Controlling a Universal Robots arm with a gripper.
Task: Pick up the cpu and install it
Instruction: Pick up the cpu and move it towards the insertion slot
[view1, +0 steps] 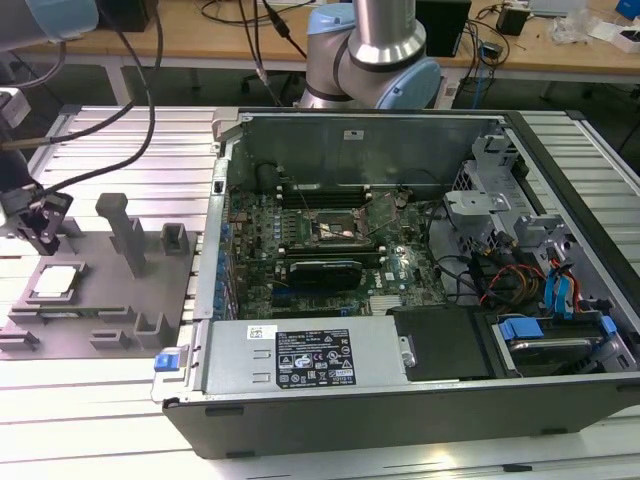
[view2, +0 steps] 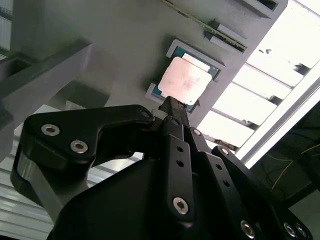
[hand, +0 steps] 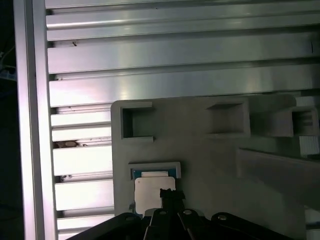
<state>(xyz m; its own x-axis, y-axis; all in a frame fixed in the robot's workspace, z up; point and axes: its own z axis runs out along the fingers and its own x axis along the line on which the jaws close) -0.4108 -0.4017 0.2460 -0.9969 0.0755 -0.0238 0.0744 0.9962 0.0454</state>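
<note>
Black gripper (view2: 172, 104) of mine, drawn together to one narrow tip and holding nothing, hangs over the slotted aluminium table (view1: 100, 420), well apart from the open computer case (view1: 400, 420) at the exterior view's right. Below the tip sits the grey fixture plate (hand: 210, 160). In its shallow recess lies the cpu (view2: 186, 81), flat, silvery plate up, just ahead of and beneath my tip, not gripped. Near-square, it has no real long axis; its edges run parallel with the recess walls.
</note>
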